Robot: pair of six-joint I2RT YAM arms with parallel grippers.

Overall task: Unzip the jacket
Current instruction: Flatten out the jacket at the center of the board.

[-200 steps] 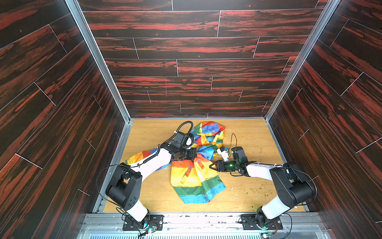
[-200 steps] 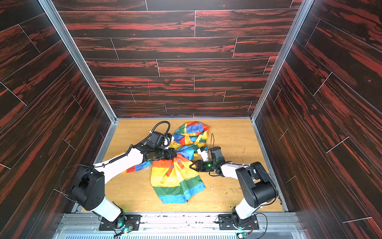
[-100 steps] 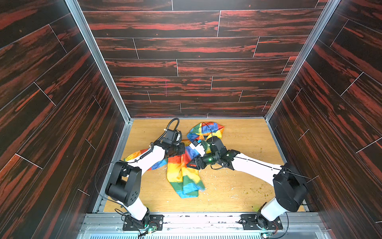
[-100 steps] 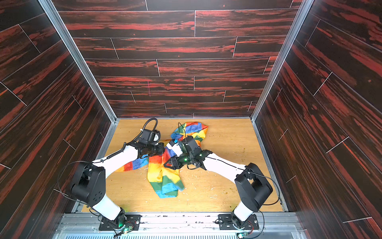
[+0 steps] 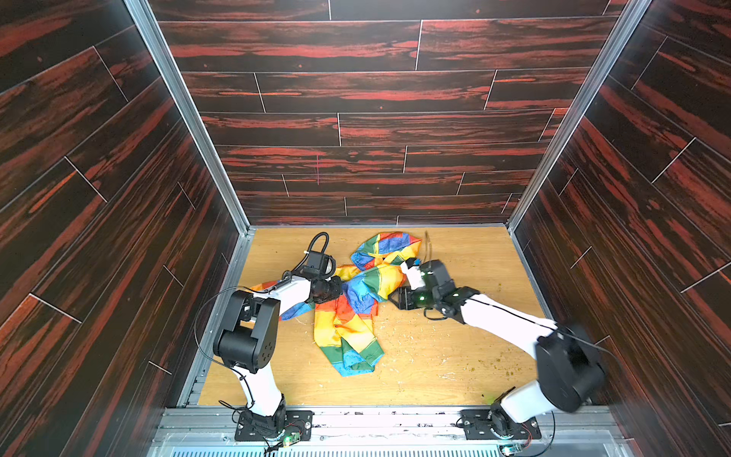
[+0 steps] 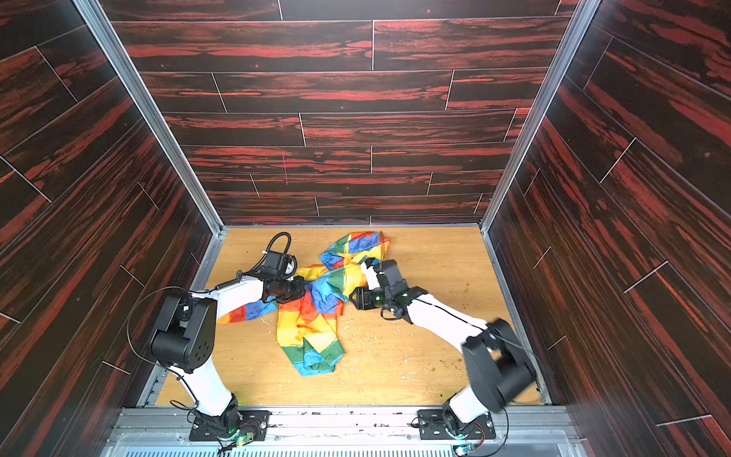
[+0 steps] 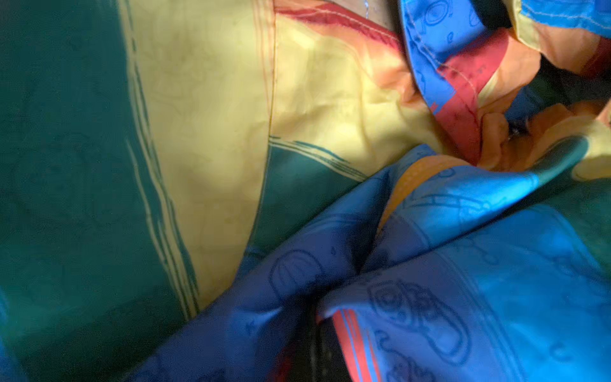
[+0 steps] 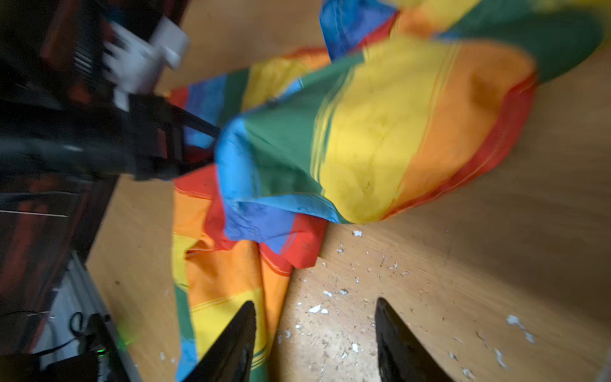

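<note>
gaping wider now, right gripper off jacket

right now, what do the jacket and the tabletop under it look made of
Jacket: thin woven synthetic, likely nylon or polyester; faint sheen, sharp crumpled folds, visible stitching.
Tabletop: light wood-grain board, matte, maybe laminate rather than solid wood; littered with pale crumbs.
</note>
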